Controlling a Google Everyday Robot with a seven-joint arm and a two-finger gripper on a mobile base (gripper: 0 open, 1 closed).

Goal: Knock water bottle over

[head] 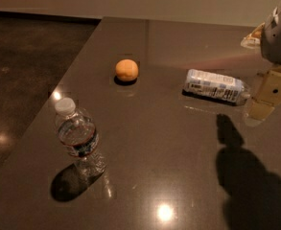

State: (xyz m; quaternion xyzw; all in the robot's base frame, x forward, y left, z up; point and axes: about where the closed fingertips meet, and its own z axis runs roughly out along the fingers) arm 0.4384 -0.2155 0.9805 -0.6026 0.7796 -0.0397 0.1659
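The water bottle (77,140) is a small clear crinkled bottle with a white cap and a dark label band. It stands upright at the front left of the dark table (169,152). My gripper (268,97) hangs at the far right edge of the view, above the table. It is far to the right of the water bottle and not touching it. It is just right of a lying bottle.
A bottle with a white and light-blue label (216,86) lies on its side at the right. An orange (126,70) sits at the back centre. A pale fingertip of my gripper is at the back right. The table's left edge runs diagonally, with dark floor (20,71) beyond.
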